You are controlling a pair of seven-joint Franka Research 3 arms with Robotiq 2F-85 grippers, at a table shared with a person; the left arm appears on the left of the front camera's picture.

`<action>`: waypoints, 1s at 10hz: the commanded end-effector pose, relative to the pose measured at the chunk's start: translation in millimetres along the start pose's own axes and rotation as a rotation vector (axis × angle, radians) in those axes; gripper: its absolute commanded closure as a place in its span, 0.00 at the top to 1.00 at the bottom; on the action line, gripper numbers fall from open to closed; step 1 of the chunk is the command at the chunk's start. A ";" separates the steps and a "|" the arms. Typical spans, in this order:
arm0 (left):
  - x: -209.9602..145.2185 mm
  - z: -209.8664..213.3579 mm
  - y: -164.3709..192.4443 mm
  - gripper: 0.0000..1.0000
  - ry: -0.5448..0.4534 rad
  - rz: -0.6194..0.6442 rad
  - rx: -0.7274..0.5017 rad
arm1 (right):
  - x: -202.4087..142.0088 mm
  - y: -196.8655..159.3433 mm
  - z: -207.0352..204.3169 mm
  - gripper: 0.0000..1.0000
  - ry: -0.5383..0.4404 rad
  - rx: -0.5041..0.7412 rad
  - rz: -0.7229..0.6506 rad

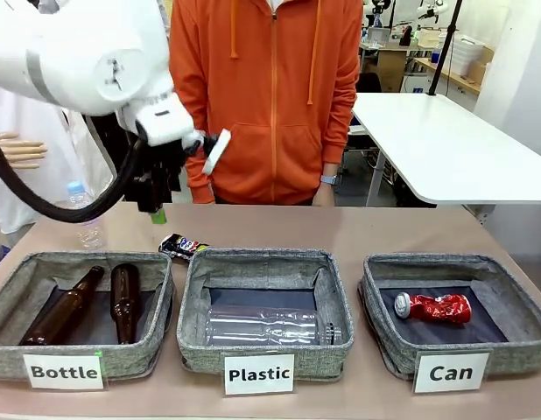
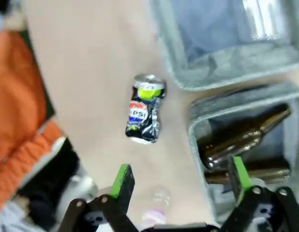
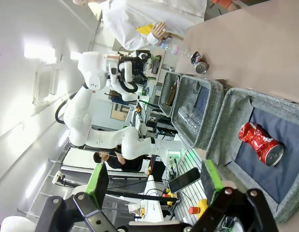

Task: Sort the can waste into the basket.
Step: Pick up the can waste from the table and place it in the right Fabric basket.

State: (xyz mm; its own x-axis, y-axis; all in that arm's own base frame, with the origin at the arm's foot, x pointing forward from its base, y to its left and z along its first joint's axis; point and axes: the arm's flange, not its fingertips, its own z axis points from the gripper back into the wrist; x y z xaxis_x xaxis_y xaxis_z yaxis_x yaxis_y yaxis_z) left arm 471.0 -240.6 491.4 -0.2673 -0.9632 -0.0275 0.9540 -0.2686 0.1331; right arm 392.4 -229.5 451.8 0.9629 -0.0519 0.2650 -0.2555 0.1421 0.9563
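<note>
Basket labels read "Bottle" (image 1: 65, 371), "Plastic" (image 1: 259, 374), "Can" (image 1: 451, 373); dark can (image 2: 143, 110) shows "Pepsi".

Front view was bright and evenly lit; left wrist view was blurred throughout; glare washed the right wrist view's upper left.

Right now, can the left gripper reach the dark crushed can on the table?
Probably yes: the left gripper is open above the table, and the dark can lies free beside the Bottle basket, nothing between them.
</note>
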 end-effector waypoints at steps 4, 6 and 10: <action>3.5 -10.2 -5.2 1.00 0.007 -0.163 -0.011 | -1.9 1.7 0.8 1.00 0.008 -0.005 0.016; 2.9 -21.4 -5.6 1.00 -0.083 -0.211 0.052 | -1.9 1.7 0.8 1.00 0.008 -0.005 0.016; -7.8 -70.8 17.4 1.00 -0.100 -0.016 0.061 | -1.9 1.7 0.8 1.00 0.008 -0.005 0.016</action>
State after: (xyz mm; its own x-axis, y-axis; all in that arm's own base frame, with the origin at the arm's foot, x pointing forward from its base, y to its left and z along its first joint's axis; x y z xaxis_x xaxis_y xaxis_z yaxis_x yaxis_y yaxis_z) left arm 494.3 -237.5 432.7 -0.3485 -0.9336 0.0828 0.9254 -0.3286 0.1889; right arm 392.4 -229.6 451.8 0.9628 -0.0519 0.2651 -0.2557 0.1422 0.9562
